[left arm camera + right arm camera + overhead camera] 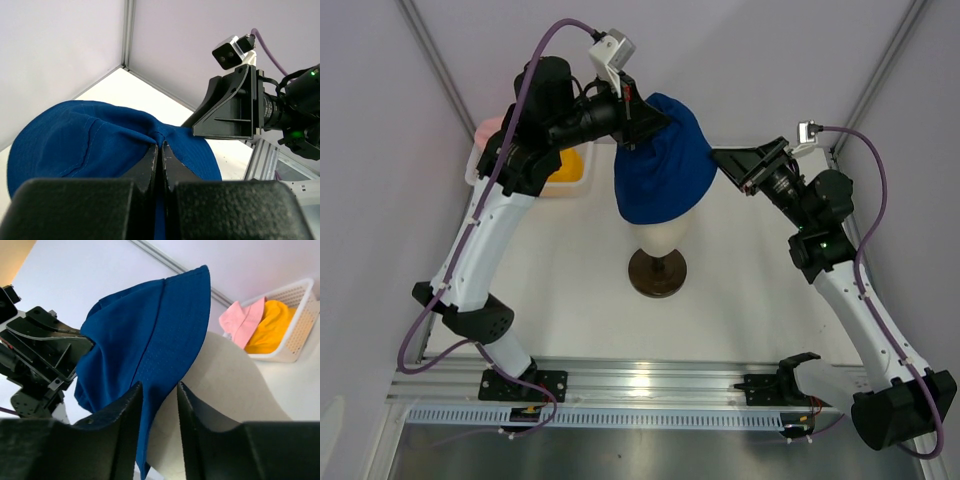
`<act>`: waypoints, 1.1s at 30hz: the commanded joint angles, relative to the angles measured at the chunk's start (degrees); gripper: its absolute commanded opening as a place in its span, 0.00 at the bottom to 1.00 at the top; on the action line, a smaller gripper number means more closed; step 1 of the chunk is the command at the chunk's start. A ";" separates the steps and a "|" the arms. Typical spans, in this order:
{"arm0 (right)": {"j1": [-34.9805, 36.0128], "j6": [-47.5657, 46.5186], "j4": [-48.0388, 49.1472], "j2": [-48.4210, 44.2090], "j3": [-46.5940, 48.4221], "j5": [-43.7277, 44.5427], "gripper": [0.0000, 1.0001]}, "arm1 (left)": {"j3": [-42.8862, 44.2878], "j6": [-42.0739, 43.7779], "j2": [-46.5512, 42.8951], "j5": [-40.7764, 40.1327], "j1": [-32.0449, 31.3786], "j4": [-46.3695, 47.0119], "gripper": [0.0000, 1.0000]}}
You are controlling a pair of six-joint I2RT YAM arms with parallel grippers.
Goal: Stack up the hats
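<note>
Dark blue hat [665, 165], clamped in left pincer [161, 148], hangs askew over mannequin head [663, 237]; I judge it could slip on release, right pincer [159, 386] only narrowly parted.

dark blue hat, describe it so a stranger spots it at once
At the middle of the white table stands a cream mannequin head. The dark blue hat drapes over its top, pinched by the left claw. The pink hat and yellow-orange hat lie apart in a basket.

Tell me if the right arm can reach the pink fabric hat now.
Probably not directly: the pink fabric hat lies in the white mesh basket, beyond the cream mannequin head, the dark blue fabric hat and the left gripper pinching it, all between it and the right gripper.
</note>
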 commanded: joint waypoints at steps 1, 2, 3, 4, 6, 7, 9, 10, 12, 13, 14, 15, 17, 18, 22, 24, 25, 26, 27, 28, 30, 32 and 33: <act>1.09 2.67 3.92 -0.76 -0.45 -1.46 0.36 | -0.23 -0.73 -0.21 -1.35 -0.55 2.33 0.03; 1.09 2.85 3.83 -0.67 -0.63 -1.46 0.34 | -0.32 -0.81 -0.21 -1.53 -0.55 2.41 0.03; 1.18 3.11 3.83 -0.58 -0.63 -1.46 0.31 | -0.32 -0.90 -0.12 -1.53 -0.55 2.41 0.03; 1.26 3.29 3.83 -0.50 -0.63 -1.72 0.28 | -0.41 -0.90 -0.03 -1.53 -0.55 2.41 0.03; 1.26 3.46 4.01 -0.32 -0.63 -2.25 0.20 | -0.50 -0.81 0.14 -1.70 -0.55 2.41 0.03; 1.18 3.38 3.92 -0.32 -0.63 -2.34 0.13 | -0.76 -0.81 0.06 -1.70 -0.55 2.41 0.03; 1.18 3.11 2.35 -0.41 -0.63 -1.47 0.00 | -1.02 -0.81 -0.03 -1.79 -0.55 2.50 0.03; 1.18 2.50 1.73 -0.58 -0.72 -1.03 0.00 | -1.11 -0.73 -0.03 -1.79 -0.55 2.59 0.04; 1.18 1.80 0.85 -1.20 -0.89 0.29 0.00 | -1.90 -0.55 -0.73 -1.79 -0.55 2.77 0.04; 1.09 1.27 -0.29 -1.46 -0.98 0.99 0.00 | -2.25 -0.20 -0.99 -2.23 -0.55 2.85 0.06; 1.00 0.05 -1.17 -1.81 -0.89 1.61 0.00 | -2.95 0.06 -1.34 -2.67 -0.55 2.94 0.08; 0.83 -0.57 -2.13 -2.08 -0.89 3.27 0.00 | -3.39 0.15 -2.39 -3.45 -0.55 3.03 0.24; -0.13 -1.02 -4.69 -2.95 -1.51 4.60 0.00 | -5.24 0.24 -3.89 -7.84 -0.55 3.38 0.50; -0.66 -0.76 -5.04 -3.22 -2.03 5.13 0.00 | -7.77 -0.02 -6.16 -9.68 -0.55 4.25 0.69; -1.20 1.00 -2.94 -4.89 -6.42 5.74 0.00 | -19.55 -3.88 -15.21 -21.72 -0.46 11.89 0.96; -0.50 0.74 -3.98 -5.50 -7.92 6.27 0.00 | -28.64 -5.46 -19.35 -28.75 -0.29 17.06 0.99; -0.49 0.56 -4.69 -5.42 -8.10 6.19 0.00 | -30.54 -7.47 -22.93 -30.51 0.32 18.31 0.99; -0.67 0.39 -5.39 -5.07 -8.27 5.92 0.00 | -33.95 -8.80 -24.71 -32.88 0.94 19.19 0.99; -0.84 0.04 -6.27 -4.89 -8.36 5.05 0.00 | -36.85 -11.51 -26.21 -33.60 2.42 20.42 1.00; -0.93 -0.05 -6.45 -4.72 -8.54 4.35 0.00 | -39.93 -12.75 -29.35 -34.04 3.22 21.04 0.99; -1.19 -0.05 -6.19 -4.54 -9.59 2.85 0.00 | -42.93 -14.69 -32.27 -34.48 4.81 22.45 0.99; -1.20 -0.05 -5.40 -5.24 -10.64 2.06 0.00 | -47.25 -16.54 -35.53 -35.10 6.57 23.33 0.99; -1.11 -0.40 -4.35 -5.59 -11.87 1.88 0.00 | -47.95 -17.76 -36.23 -35.28 7.44 23.07 0.99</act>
